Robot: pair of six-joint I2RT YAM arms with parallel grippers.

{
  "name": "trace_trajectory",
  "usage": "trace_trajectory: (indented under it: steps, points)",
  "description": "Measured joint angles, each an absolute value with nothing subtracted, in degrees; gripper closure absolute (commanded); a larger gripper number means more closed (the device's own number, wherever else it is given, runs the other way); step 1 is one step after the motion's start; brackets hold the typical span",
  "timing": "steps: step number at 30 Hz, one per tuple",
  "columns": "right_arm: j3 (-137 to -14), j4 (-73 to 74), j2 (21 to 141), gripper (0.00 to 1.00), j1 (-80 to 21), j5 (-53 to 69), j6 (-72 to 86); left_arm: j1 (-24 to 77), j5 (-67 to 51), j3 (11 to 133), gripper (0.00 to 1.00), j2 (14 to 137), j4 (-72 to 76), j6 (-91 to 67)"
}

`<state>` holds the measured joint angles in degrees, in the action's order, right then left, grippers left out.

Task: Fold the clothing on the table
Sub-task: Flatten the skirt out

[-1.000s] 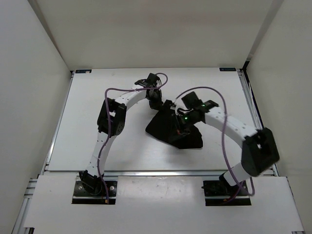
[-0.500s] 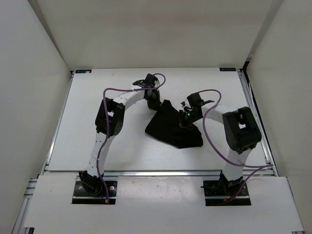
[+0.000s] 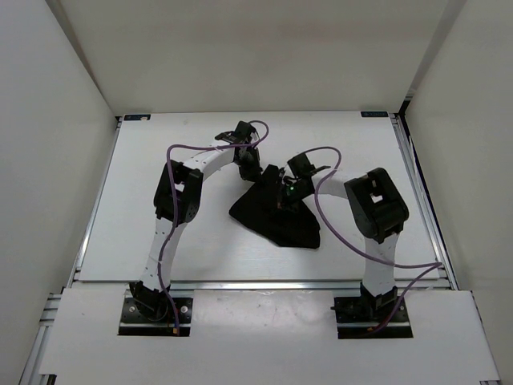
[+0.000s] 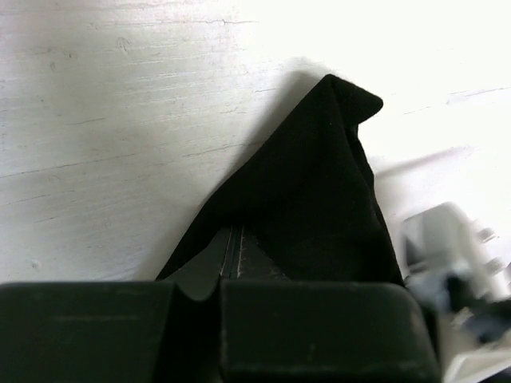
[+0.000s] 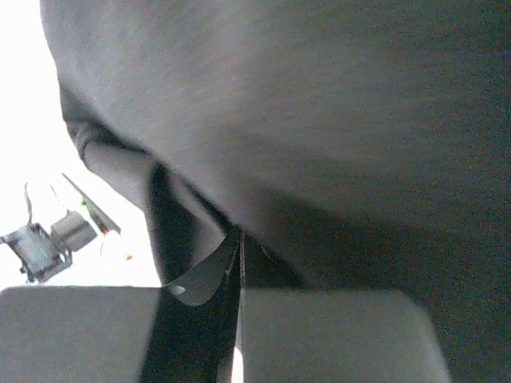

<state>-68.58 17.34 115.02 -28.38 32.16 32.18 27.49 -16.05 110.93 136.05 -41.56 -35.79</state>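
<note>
The clothing (image 3: pixel 271 220) has slid left; left gripper (image 3: pixel 255 166) and right gripper (image 3: pixel 284 194) are both clamped on it, but only the right one drags the fold along.

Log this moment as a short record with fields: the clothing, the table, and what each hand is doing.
clothing: black, bunched into a rough triangle, not yet neatly folded
table: white top; the clothing lies near its middle
left hand: shut, pinching the clothing at its far corner
right hand: shut on the clothing; fabric fills most of its wrist view
spacing: left hand at the far end of the clothing, right hand near its middle
</note>
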Motion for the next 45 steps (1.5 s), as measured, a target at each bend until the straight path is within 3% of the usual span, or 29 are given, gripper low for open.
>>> trace_trajectory:
  steps: [7, 17, 19, 20, 21, 22, 25, 27, 35, 45]
  points:
    - [-67.0, 20.9, 111.4, 1.0, -34.3, 38.3, 29.5, 27.4, -16.1, 110.9, 1.0, 136.0, -41.5, -35.9]
    - [-67.6, 35.5, 91.7, 1.0, -38.9, 41.4, 20.4, 25.6, -15.3, 115.8, 1.0, 138.2, -44.1, -35.8]
    - [-64.4, 35.1, 87.1, 0.94, -35.9, 40.4, 21.1, 25.5, -14.7, 116.0, 1.0, 138.1, -44.8, -35.4]
    - [-62.4, 34.9, 85.1, 0.91, -33.4, 40.2, 21.7, 25.4, -14.4, 115.9, 0.93, 138.0, -45.0, -35.1]
    - [-60.2, 34.8, 83.4, 0.84, -30.3, 39.7, 22.3, 25.3, -14.2, 115.3, 0.8, 137.5, -44.9, -34.8]
    - [-58.1, 34.6, 82.3, 0.8, -26.8, 38.9, 23.0, 25.1, -14.0, 113.7, 0.66, 136.4, -44.4, -34.4]
    - [-53.3, 35.3, 80.9, 0.72, -17.4, 34.3, 24.2, 24.2, -13.8, 103.6, 0.47, 128.2, -42.9, -33.9]
    - [-51.0, 36.0, 80.1, 0.69, -13.1, 31.2, 24.3, 23.2, -14.1, 94.7, 0.44, 119.4, -40.5, -34.5]
    - [-48.4, 36.6, 81.5, 0.63, -9.1, 22.7, 20.6, 16.3, -16.2, 70.5, 0.43, 86.7, -30.8, -36.0]
    - [-47.0, 32.8, 89.1, 0.63, -7.6, 19.6, 17.6, 16.5, -19.2, 43.2, 0.42, 81.1, -26.2, -39.9]
